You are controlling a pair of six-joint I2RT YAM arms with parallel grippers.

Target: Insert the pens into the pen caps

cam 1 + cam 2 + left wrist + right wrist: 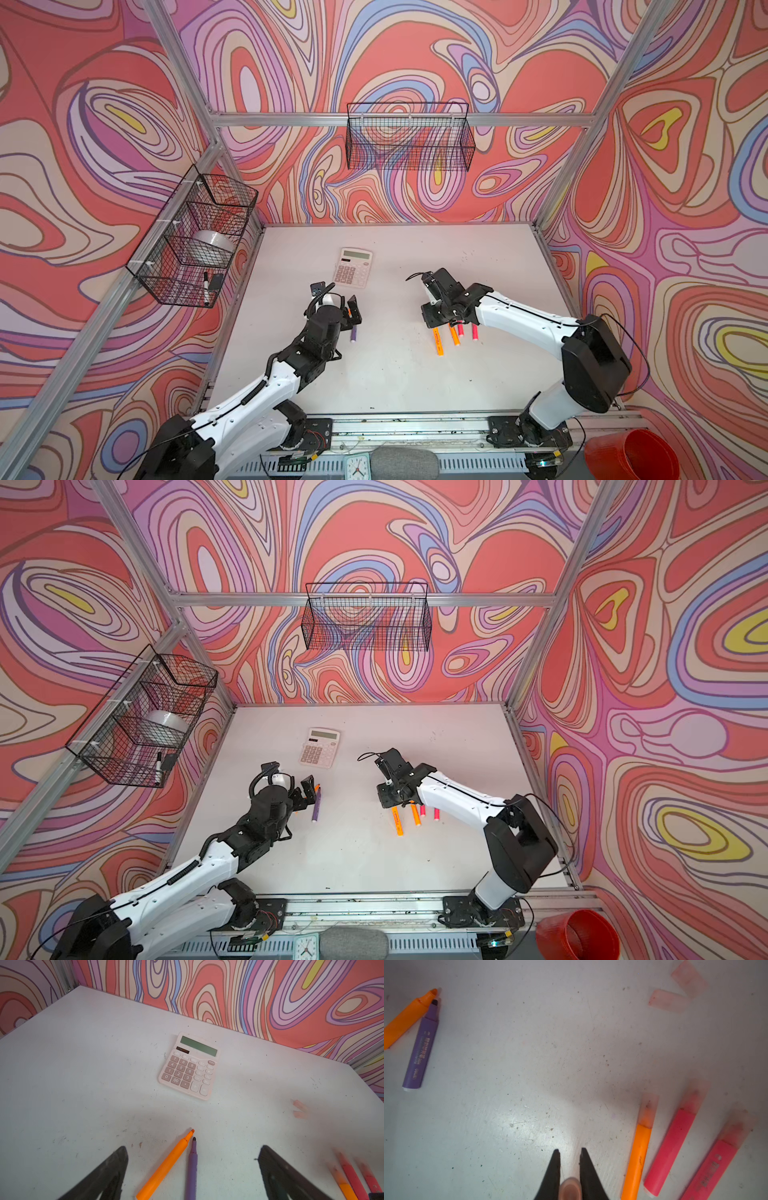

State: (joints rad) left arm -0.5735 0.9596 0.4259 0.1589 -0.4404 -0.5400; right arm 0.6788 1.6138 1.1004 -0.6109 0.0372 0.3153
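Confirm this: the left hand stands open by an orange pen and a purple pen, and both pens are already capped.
Wrong on the caps. The left wrist view shows the orange pen and purple pen with bare tips, uncapped. The left hand is indeed open by them.

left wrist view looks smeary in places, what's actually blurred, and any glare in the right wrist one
Left wrist view: calculator sharp, but the pink and orange pens and two loose caps at the picture's edge are smeared. Right wrist view: bright glare patch on the table just ahead of the right hand; the pale cap held in it is out of focus.
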